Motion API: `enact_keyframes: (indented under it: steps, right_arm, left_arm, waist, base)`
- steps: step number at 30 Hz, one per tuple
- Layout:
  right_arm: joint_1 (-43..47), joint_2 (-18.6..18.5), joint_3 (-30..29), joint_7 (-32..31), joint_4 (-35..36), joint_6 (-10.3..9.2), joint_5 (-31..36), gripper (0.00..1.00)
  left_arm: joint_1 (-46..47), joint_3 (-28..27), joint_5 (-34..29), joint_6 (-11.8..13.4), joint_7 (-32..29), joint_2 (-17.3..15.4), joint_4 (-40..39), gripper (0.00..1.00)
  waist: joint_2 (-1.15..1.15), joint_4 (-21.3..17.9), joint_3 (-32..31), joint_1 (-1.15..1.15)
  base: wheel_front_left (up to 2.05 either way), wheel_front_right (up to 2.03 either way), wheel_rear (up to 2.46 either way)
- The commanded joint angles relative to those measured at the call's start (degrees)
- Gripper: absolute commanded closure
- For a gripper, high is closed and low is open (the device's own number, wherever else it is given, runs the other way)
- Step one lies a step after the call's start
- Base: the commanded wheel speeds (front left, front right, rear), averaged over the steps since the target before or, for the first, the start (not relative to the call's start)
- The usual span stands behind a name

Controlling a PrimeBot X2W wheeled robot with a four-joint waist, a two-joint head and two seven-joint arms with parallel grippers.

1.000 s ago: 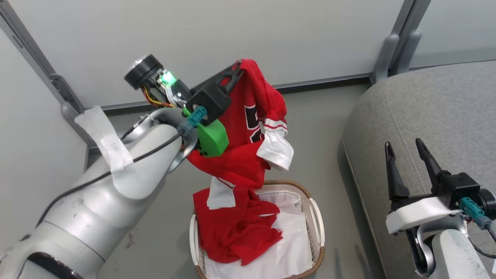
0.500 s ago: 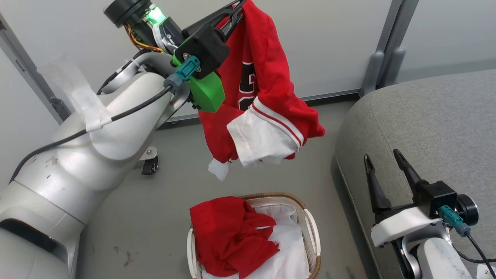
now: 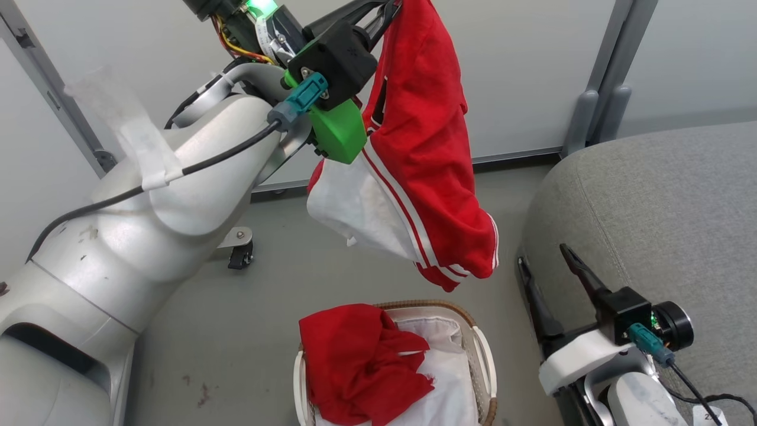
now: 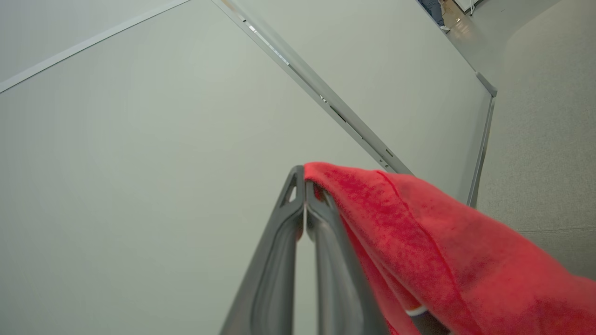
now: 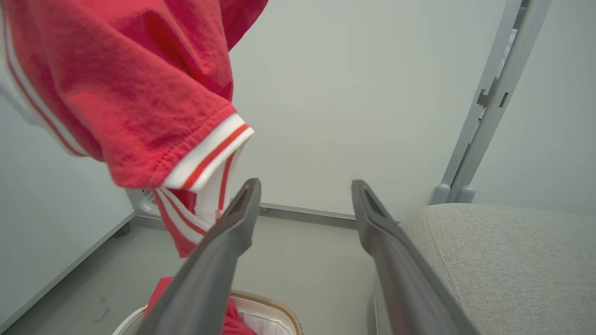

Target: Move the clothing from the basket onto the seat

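My left gripper (image 3: 387, 7) is raised high and shut on the clothing piece with the white panel and striped trim (image 3: 426, 148). That piece hangs free in the air above the basket (image 3: 486, 361). In the left wrist view the closed fingers (image 4: 298, 223) pinch the red fabric (image 4: 442, 256) at their tips. A plain red garment (image 3: 355, 361) lies bunched in the basket's left half on the white liner. My right gripper (image 3: 545, 258) stands open and empty at the lower right, beside the grey seat (image 3: 650, 207). The hanging sleeve (image 5: 139, 93) shows just left of it.
Grey wall panels with a metal post (image 3: 603, 77) stand behind. A small caster wheel (image 3: 239, 257) sits on the grey floor left of the basket. My large silver left arm (image 3: 148, 236) spans the left side. The seat's rounded corner (image 5: 465, 232) lies close to the basket.
The left arm has lifted the striped garment clear of the basket and swung it right, toward the seat. The head camera has shifted. The right gripper stays open.
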State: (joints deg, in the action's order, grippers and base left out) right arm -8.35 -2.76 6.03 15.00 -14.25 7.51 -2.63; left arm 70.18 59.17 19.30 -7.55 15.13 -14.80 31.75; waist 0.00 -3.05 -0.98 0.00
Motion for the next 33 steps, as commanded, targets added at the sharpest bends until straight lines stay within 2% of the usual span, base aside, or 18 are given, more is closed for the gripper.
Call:
enact_keyframes:
  steps: [1, 7, 14, 22, 33]
  right_arm:
    - [0.2, -0.2, 0.8, 0.3, -0.6, -0.04, 0.7, 0.0]
    - [-2.8, -0.2, 5.1, 0.3, -3.8, -0.04, 3.3, 0.0]
    - [-7.4, -0.3, 6.1, 0.3, -5.7, -0.05, 5.8, 0.0]
    - [-11.3, -0.2, 4.1, 0.3, -3.3, -0.05, 6.8, 0.0]
    - [-11.4, -0.2, 5.7, 0.3, 2.5, -0.05, 6.0, 0.0]
  left_arm:
    - [1.0, -0.1, 0.2, 0.1, 0.0, 0.3, -0.3, 1.0]
    - [2.1, 0.2, -0.1, 0.1, 0.0, 0.7, -1.6, 1.0]
    - [2.6, 0.4, -0.2, 0.1, 0.0, 1.7, -2.4, 1.0]
    - [2.1, 0.6, 0.1, 0.1, 0.0, 2.3, -3.1, 1.0]
    - [0.6, 0.9, 0.9, 0.1, 0.0, 1.7, -2.4, 1.0]
  waist:
    - [0.0, 0.2, 0.0, 0.0]
    - [0.0, 1.0, 0.3, 0.0]
    - [0.0, 1.7, 0.5, 0.0]
    - [0.0, 1.8, 0.7, 0.0]
    - [0.0, 1.5, 0.9, 0.0]
  base:
    - [0.0, 0.0, 0.0]
    - [0.0, 0.0, 0.0]
    - [0.0, 0.0, 0.0]
    - [0.0, 0.0, 0.0]
    - [0.0, 0.0, 0.0]
